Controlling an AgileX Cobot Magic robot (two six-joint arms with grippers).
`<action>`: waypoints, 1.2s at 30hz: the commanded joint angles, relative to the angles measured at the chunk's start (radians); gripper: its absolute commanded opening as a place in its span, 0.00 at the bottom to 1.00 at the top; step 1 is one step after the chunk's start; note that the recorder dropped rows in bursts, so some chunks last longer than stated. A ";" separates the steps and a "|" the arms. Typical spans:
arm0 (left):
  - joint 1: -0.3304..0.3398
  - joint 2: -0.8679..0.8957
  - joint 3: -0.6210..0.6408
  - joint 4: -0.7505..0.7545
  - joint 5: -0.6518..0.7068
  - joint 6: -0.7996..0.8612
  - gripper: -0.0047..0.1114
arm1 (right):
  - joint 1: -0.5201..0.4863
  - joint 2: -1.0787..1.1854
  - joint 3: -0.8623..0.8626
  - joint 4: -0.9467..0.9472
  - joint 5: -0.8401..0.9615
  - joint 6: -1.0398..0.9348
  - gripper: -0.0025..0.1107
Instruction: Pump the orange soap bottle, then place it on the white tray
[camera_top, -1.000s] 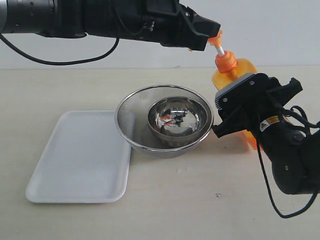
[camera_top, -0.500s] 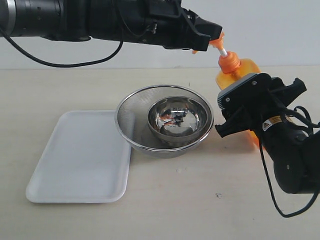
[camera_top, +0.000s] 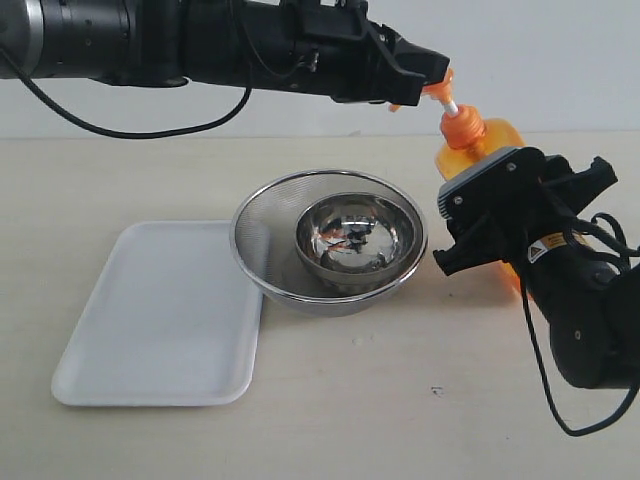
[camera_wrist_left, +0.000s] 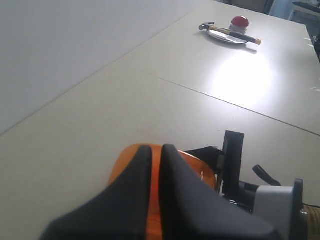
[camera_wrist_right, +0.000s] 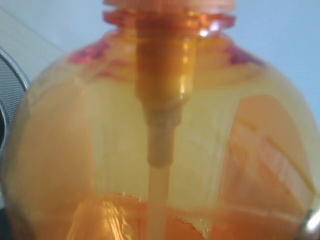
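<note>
The orange soap bottle leans left at the right of the table, its pump head up on a white stem. My right gripper is shut on the bottle's body; the bottle fills the right wrist view and hides the fingers. My left gripper reaches in from the upper left, shut, its tips against the pump head. In the left wrist view its closed fingertips lie over the orange plastic. The white tray lies empty at the left.
A steel mesh bowl holding a smaller shiny steel bowl stands between tray and bottle, touching the tray's right edge. In the left wrist view a hammer and a red object sit on a plate far off on the table.
The bottle and my right gripper have shifted slightly right. My left gripper has followed, staying against the pump head. Both grips are unchanged.
</note>
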 joint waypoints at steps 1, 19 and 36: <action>-0.025 0.034 0.028 0.097 0.022 -0.006 0.08 | 0.010 -0.023 -0.008 -0.087 -0.045 0.023 0.02; 0.007 -0.185 0.026 0.091 -0.106 -0.002 0.08 | 0.010 -0.023 -0.008 -0.065 -0.047 0.030 0.02; 0.003 -0.068 0.026 0.091 -0.053 -0.028 0.08 | 0.010 -0.023 -0.008 -0.067 -0.037 0.032 0.02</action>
